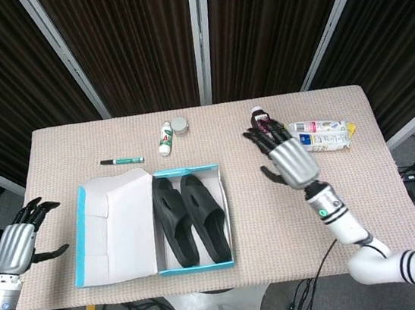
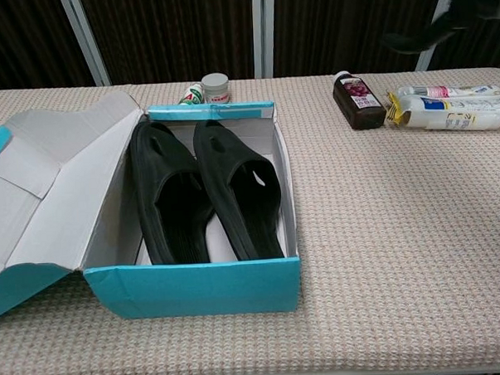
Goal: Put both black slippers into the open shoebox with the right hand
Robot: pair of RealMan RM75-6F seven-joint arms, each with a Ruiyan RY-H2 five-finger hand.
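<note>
Brown bottle (image 1: 264,130) lies behind the raised right hand (image 1: 285,157).

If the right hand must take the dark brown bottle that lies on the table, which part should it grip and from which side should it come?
Probably the flat-sided body of the dark brown bottle, below the narrow cap. It lies on its side, and the packet lies close on its right, so the right hand would best come from the open table in front, fingers closing across the body.

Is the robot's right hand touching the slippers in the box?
Apart. The head view shows the right hand open over bare table, well clear of both slippers in the shoebox.
</note>
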